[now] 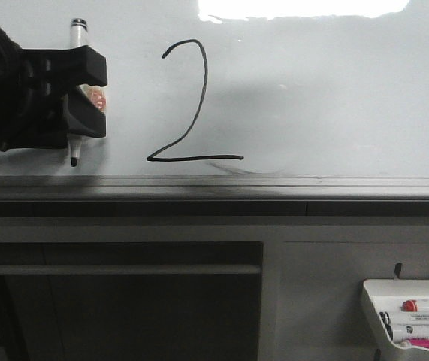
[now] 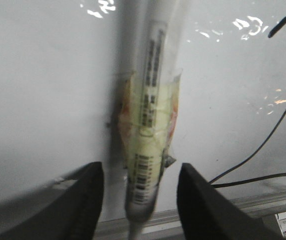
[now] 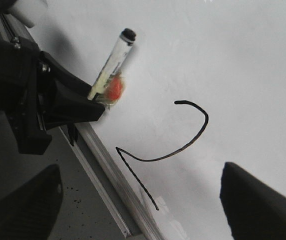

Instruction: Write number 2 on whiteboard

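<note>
One black number 2 (image 1: 186,105) stands on the whiteboard (image 1: 334,98), just to the right of the left gripper (image 1: 86,90).

Its hooked top, long diagonal and flat base stroke are all drawn, the base lying just above the board's grey lower rim. The left gripper is open around a marker (image 1: 77,90), which stays upright with the dark tip pointing down near the rim, beside the digit and apart from its strokes. Whether the tip touches the board cannot be told. In the left wrist view the marker (image 2: 150,125) sits between the two dark fingers (image 2: 82,205), wrapped in yellowish tape. The right gripper (image 3: 137,200) is wide open and holds nothing, with the number 2 (image 3: 168,150) seen between its fingers. A white tray (image 1: 406,289) of markers hangs at lower right.
</note>
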Action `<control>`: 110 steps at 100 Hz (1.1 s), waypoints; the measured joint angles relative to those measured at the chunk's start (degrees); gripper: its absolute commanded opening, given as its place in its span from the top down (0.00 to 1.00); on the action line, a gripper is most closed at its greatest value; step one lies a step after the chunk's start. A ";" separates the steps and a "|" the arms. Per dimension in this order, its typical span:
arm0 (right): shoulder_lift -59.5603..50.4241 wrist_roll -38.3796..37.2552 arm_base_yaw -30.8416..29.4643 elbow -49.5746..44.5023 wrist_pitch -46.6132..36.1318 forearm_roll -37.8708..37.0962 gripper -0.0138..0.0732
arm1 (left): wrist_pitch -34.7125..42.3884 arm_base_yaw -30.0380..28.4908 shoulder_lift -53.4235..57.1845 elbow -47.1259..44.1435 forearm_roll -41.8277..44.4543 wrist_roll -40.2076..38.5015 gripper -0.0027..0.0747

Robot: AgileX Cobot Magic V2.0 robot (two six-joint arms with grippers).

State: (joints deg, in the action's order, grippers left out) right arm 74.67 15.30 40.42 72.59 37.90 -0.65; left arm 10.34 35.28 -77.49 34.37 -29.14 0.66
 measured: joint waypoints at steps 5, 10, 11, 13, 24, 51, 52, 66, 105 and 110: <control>0.00 0.00 0.00 0.00 0.00 0.10 0.19 | 0.00 0.00 0.00 0.00 0.00 0.00 0.41; 0.00 0.00 0.00 0.00 0.00 0.21 0.19 | 0.09 0.00 0.00 0.00 0.00 0.00 0.41; 0.00 0.00 0.00 0.00 0.00 0.20 0.19 | 0.09 0.00 0.00 0.00 0.00 0.00 0.41; 0.00 0.00 0.00 0.00 0.00 0.20 0.19 | 0.09 0.00 0.00 0.00 0.00 0.00 0.41; 0.00 0.00 0.00 0.00 0.11 0.20 0.19 | 0.09 0.00 0.00 0.00 0.00 0.00 0.41; -4.05 -2.13 0.00 0.00 0.43 0.20 0.92 | -0.85 0.00 6.62 0.00 0.00 2.11 0.78; -4.30 -2.19 0.00 0.00 0.43 0.20 0.92 | -0.85 0.00 7.29 -0.14 0.00 2.21 0.80; -10.48 -2.65 0.00 -2.92 -0.49 0.32 0.91 | -0.85 0.00 14.73 -2.63 1.96 2.72 0.99; -40.18 -2.90 0.00 -34.04 -18.17 0.65 0.91 | 3.71 0.00 40.56 -18.48 11.94 3.06 0.99; -43.70 -2.90 0.00 -37.50 -18.66 0.65 0.91 | 3.81 0.00 43.62 -20.30 12.81 3.06 0.99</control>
State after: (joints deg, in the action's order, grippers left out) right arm 30.97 12.40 40.42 35.08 19.24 0.00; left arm 14.15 35.28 -33.88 14.07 -16.33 3.72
